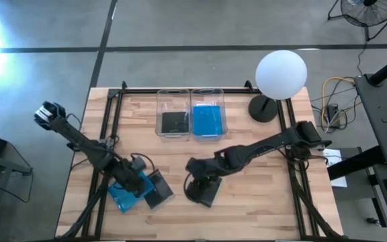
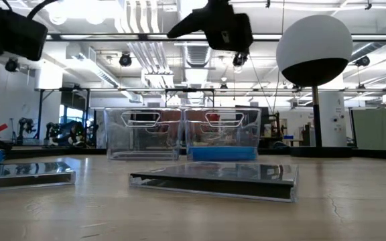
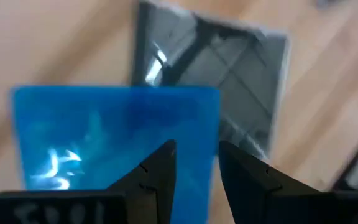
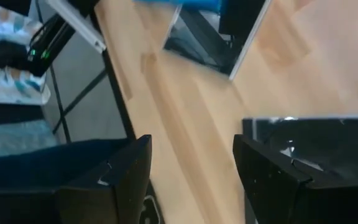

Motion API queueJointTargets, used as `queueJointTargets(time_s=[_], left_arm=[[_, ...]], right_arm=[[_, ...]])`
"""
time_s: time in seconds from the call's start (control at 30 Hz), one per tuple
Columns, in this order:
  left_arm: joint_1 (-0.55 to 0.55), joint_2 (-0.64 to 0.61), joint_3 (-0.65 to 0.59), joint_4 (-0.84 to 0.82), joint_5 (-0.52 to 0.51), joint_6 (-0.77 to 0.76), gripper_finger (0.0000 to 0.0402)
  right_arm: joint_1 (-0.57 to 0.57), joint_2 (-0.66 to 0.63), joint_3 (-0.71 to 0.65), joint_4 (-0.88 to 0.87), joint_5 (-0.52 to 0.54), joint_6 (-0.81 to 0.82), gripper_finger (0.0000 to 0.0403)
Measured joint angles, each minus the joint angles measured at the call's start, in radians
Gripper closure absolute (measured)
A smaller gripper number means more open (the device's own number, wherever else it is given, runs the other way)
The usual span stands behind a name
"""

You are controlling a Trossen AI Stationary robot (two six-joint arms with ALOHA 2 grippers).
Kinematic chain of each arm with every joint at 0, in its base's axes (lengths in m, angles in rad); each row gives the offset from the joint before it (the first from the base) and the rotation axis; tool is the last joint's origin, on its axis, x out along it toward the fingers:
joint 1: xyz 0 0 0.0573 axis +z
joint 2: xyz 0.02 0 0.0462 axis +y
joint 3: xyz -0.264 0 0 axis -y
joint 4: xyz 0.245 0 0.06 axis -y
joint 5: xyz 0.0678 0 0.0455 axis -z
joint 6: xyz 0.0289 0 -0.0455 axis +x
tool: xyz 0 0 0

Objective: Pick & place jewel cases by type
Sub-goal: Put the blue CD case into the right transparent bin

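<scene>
A blue jewel case (image 1: 121,199) lies flat near the table's front left, with a dark jewel case (image 1: 160,190) beside it on the right. My left gripper (image 3: 194,152) hovers open over the blue case's edge (image 3: 117,130), fingers pointing steeply down; the dark case (image 3: 229,68) lies beyond. A second dark jewel case (image 1: 207,196) lies flat at front centre. My right gripper (image 4: 194,155) stands open above that case (image 4: 316,140). In the low view this case (image 2: 213,179) rests flat, with a gripper (image 2: 220,27) high above it.
Two clear bins stand side by side at the far centre: the left bin (image 1: 173,101) holds a dark case, the right bin (image 1: 208,97) a blue one. A white globe lamp (image 1: 281,74) stands at the far right. Bare wood lies between the bins and the cases.
</scene>
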Motion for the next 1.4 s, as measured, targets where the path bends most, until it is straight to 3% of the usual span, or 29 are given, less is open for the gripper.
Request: queueJointTargets(time_s=[0.23,0.53,0.73,0.87,1.03,1.2,1.4], left_arm=[[-0.011,0.157,0.026,0.007,0.137,0.047,0.0298],[-0.012,0.33,0.074,-0.01,0.151,0.076,0.0298],[0.021,0.37,0.117,0.02,0.011,0.157,0.0298],[0.089,0.374,0.123,0.141,-0.111,0.237,0.0298],[0.185,0.368,0.142,0.277,-0.141,0.339,0.0298],[0.177,0.293,0.215,0.129,-0.188,0.387,0.0298],[0.138,0.181,0.186,-0.195,-0.272,0.173,0.0298]], right_arm=[[0.036,0.0,0.0,-0.003,0.002,-0.018,0.0184],[0.053,-0.001,0.0,-0.021,0.008,-0.019,0.0184],[0.062,-0.001,0.0,-0.02,0.057,-0.006,0.0184],[0.067,-0.001,0.0,-0.02,0.083,0.018,0.0183],[0.076,-0.001,0.0,-0.019,0.124,0.04,0.0184],[0.08,-0.001,0.0,-0.02,0.199,0.159,0.0184],[0.059,0.025,-0.01,-0.016,0.208,0.356,0.0184]])
